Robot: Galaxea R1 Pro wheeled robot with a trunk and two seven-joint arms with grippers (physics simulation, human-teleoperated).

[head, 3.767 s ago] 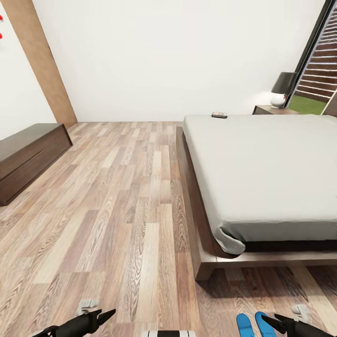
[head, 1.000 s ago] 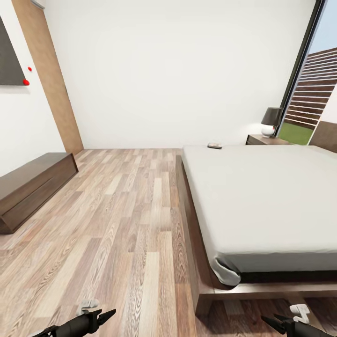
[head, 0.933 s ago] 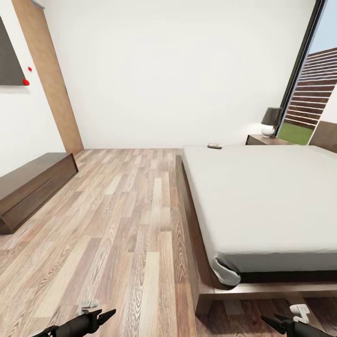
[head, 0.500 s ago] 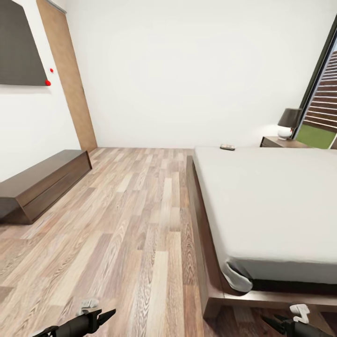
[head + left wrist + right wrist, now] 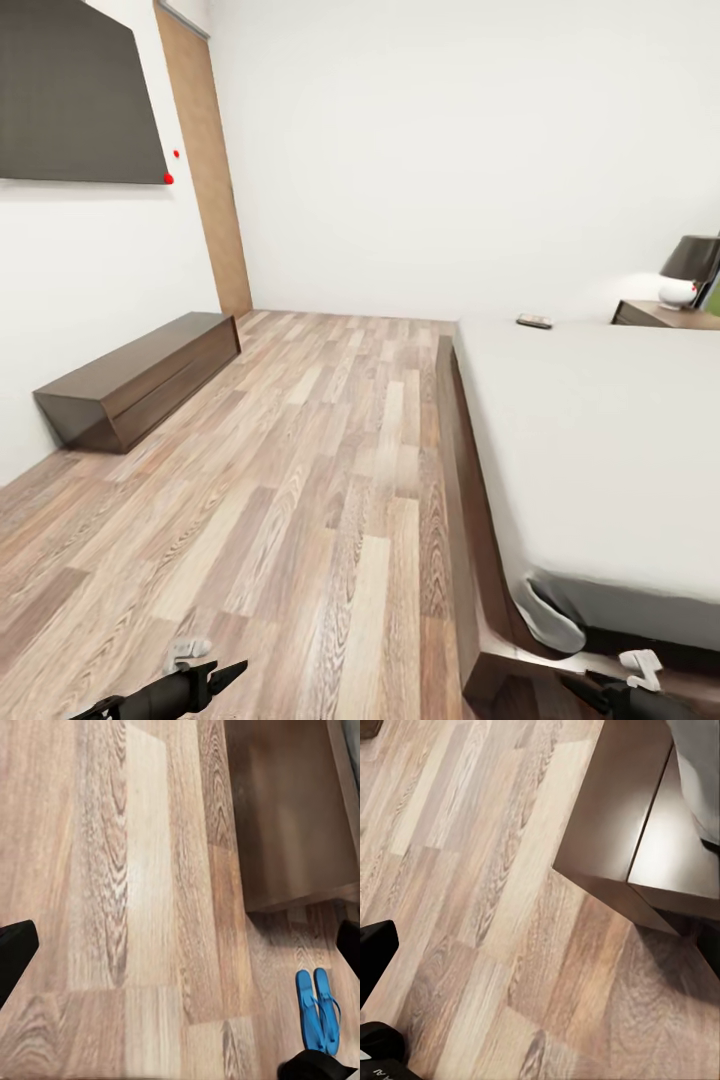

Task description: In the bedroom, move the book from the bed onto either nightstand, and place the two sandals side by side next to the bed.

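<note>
The head view looks across the bedroom's wood-plank floor [image 5: 300, 470]; the bed [image 5: 610, 450] runs along the right side, its white mattress on a dark wooden frame; the book [image 5: 534, 321] lies flat at the far corner of the mattress, near the nightstand [image 5: 665, 315], which carries a dark-shaded lamp [image 5: 688, 270]; a low dark dresser [image 5: 140, 375] stands against the left wall under a dark panel [image 5: 70, 95]; the left gripper [image 5: 225, 672] and right gripper [image 5: 578, 690] hang low over the floor, each holding nothing, though whether their jaws are parted I cannot tell; the left wrist view shows the two blue sandals [image 5: 316, 1010] side by side on the floor near the bed frame's corner.
</note>
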